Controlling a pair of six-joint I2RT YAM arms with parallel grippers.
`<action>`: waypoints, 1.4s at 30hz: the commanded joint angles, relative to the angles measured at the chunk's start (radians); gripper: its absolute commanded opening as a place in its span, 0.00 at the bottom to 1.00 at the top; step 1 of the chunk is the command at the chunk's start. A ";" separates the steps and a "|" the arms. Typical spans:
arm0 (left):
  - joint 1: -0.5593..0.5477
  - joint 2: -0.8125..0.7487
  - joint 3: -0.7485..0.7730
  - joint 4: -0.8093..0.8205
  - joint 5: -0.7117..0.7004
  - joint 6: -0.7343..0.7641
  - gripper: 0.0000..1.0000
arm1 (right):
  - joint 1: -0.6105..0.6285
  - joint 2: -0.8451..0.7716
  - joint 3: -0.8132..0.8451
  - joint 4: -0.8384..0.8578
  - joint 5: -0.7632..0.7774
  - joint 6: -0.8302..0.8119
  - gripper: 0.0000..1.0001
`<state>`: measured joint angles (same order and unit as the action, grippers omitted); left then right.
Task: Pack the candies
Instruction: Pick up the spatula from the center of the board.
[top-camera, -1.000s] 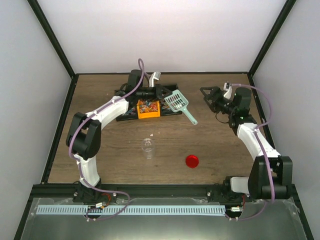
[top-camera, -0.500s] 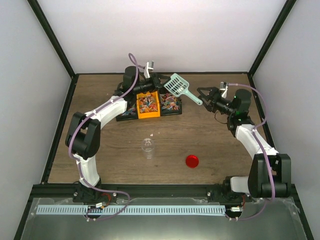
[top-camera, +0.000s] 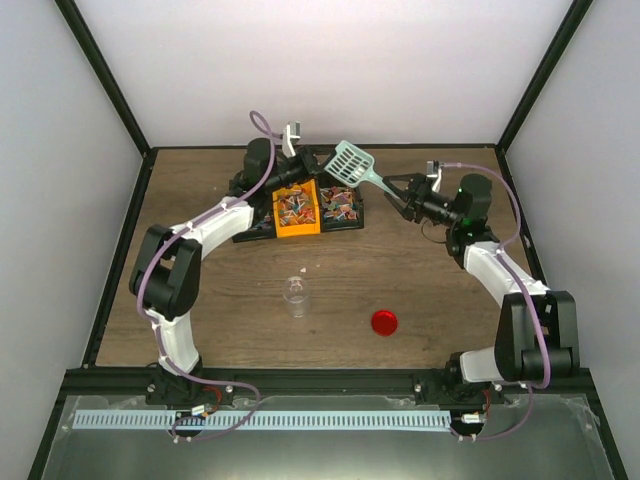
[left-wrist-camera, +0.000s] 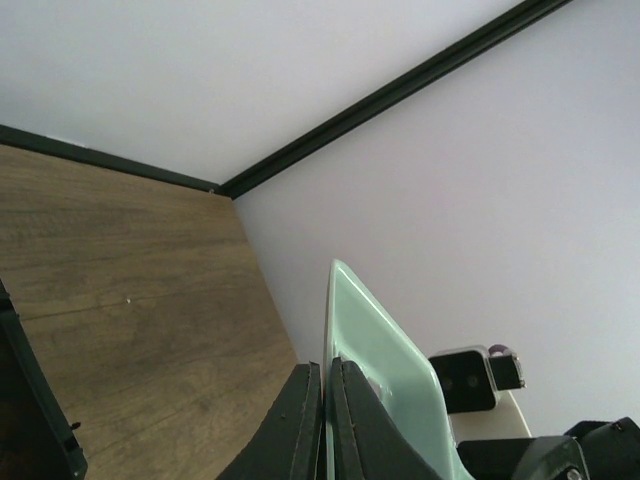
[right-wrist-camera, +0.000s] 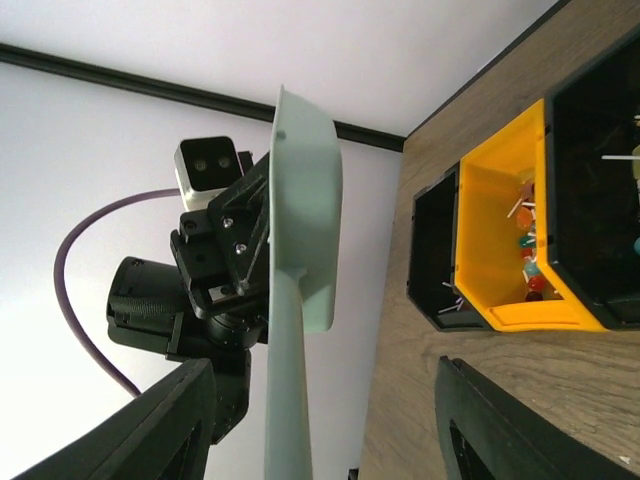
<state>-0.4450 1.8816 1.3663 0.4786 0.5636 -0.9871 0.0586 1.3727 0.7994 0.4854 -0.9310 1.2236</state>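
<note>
The candies lie in an orange bin (top-camera: 297, 208) and in the black tray's right compartment (top-camera: 341, 208); some show in the right wrist view (right-wrist-camera: 525, 245). My left gripper (top-camera: 322, 164) is shut on the rim of the teal scoop (top-camera: 351, 164) and holds it in the air above the tray's back edge. In the left wrist view the fingers (left-wrist-camera: 300, 425) pinch the scoop's wall (left-wrist-camera: 385, 365). My right gripper (top-camera: 397, 190) is open, with the scoop's handle (right-wrist-camera: 288, 400) between its spread fingers (right-wrist-camera: 170, 430), not touching them.
A clear jar (top-camera: 294, 296) stands open in the middle of the table. A red round lid (top-camera: 384, 322) lies to its right. The black tray (top-camera: 250, 228) sits at the back centre. Walls close in the back and both sides.
My left gripper has lifted the scoop a little higher and carried it slightly back. My right gripper has moved left until its open fingers stand around the handle.
</note>
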 joint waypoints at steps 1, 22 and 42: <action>0.000 -0.048 -0.006 0.056 -0.049 0.027 0.04 | 0.032 0.016 0.072 0.034 -0.028 -0.022 0.61; -0.012 -0.076 -0.049 0.051 -0.105 0.028 0.04 | 0.049 0.045 0.112 0.024 -0.014 -0.036 0.19; -0.012 -0.099 -0.088 0.062 -0.118 0.011 0.04 | 0.052 0.056 0.123 0.046 -0.011 -0.036 0.09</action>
<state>-0.4522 1.8145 1.2881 0.5022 0.4530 -0.9733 0.1017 1.4235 0.8711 0.5045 -0.9398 1.1950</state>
